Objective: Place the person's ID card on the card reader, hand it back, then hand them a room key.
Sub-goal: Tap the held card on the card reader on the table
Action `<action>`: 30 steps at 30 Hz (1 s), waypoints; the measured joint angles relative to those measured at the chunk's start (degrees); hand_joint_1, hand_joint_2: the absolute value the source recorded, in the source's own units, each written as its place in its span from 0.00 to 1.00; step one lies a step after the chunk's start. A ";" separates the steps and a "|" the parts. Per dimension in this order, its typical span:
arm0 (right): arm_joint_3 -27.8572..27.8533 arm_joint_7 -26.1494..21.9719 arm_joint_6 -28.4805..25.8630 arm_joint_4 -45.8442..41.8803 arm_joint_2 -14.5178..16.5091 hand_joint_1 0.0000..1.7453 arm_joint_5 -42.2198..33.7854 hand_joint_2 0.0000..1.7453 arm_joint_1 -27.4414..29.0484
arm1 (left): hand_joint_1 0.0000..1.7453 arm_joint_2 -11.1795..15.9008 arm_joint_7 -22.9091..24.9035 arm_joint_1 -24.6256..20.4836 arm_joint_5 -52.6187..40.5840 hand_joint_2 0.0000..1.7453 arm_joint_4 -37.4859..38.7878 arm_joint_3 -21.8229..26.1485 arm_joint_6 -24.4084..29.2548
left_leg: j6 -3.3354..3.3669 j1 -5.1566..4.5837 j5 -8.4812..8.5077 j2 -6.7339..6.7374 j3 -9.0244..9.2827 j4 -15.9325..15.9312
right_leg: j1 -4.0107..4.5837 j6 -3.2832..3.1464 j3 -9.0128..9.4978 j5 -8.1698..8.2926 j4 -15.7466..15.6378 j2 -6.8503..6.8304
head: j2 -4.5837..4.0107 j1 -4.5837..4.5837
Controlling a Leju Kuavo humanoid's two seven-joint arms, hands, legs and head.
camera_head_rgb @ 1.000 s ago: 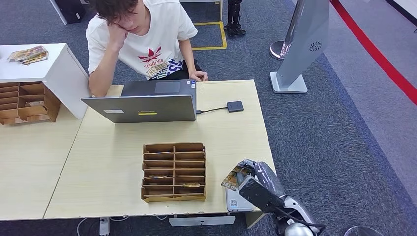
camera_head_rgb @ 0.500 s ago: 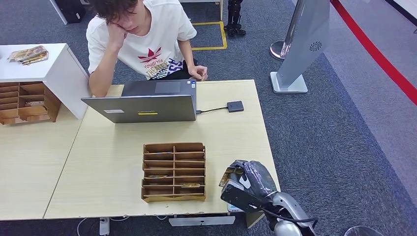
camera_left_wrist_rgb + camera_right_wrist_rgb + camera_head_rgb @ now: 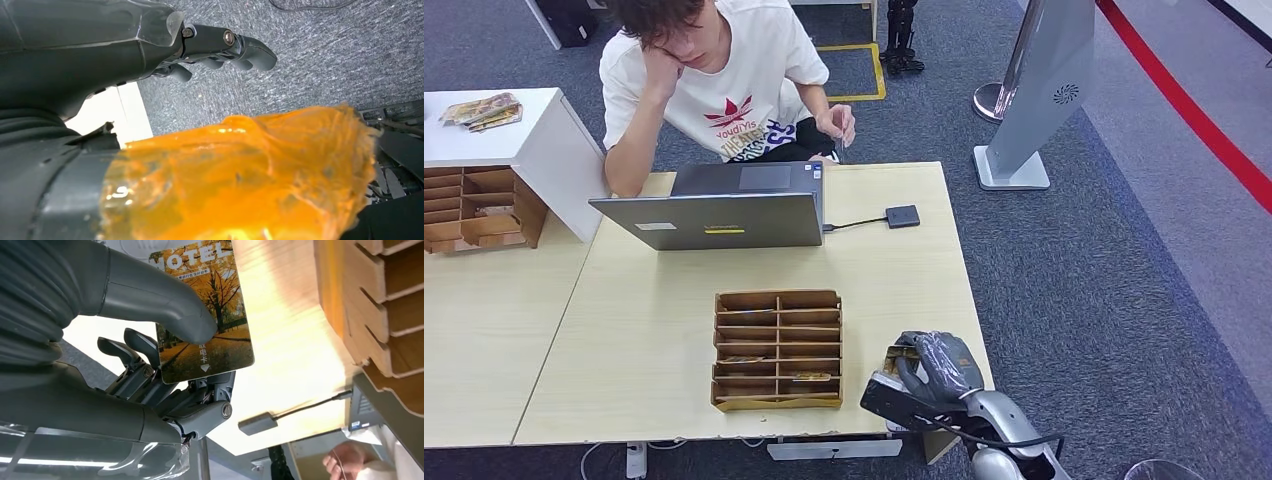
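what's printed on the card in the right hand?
Golden autumn trees under white "HOTEL" lettering, on the card pinched by the right hand; clearest in right wrist view.

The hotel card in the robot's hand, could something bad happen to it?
Maybe. The right hand pinches the hotel card with just a thumb and fingers, so it might slip. The wooden organizer sits close by, so the card could bump it. The person looks down at the laptop and may miss it.

Glossy printed card (image 3: 202, 315) — matt grey hand (image 3: 150, 370) — pale wood-grain table (image 3: 894, 270).
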 joint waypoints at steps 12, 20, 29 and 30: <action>0.21 1.21 0.02 3.07 -0.45 1.00 1.56 1.00 -0.88 | 0.00 0.00 0.00 -0.02 -0.38 0.00 0.00 0.00 0.00 | 0.00 0.00 0.00 0.00 0.01 0.00 | 0.00 0.00 0.00 0.00 0.00 0.00 | 0.00 0.00; 0.21 1.65 0.19 5.07 -0.45 1.00 1.89 1.00 -1.46 | 0.00 0.00 0.01 -0.02 -0.70 0.00 0.00 0.00 0.02 | 0.00 0.00 0.00 0.00 0.02 0.00 | 0.00 0.00 0.01 0.00 0.00 0.00 | 0.00 0.00; 0.21 2.06 0.20 7.83 -0.45 1.00 2.51 1.00 -2.07 | 0.00 0.00 0.07 -0.02 -0.92 0.00 0.00 0.01 0.13 | 0.00 0.00 0.00 0.00 0.03 0.00 | 0.00 0.00 0.02 0.00 0.00 0.00 | 0.00 0.00; 0.21 2.06 0.20 8.11 -0.45 1.00 2.55 1.00 -2.15 | 0.00 0.00 0.07 -0.02 -0.97 0.00 0.00 0.01 0.14 | 0.00 0.00 0.00 0.00 0.03 0.00 | 0.00 0.00 0.02 0.00 0.00 0.00 | 0.00 0.00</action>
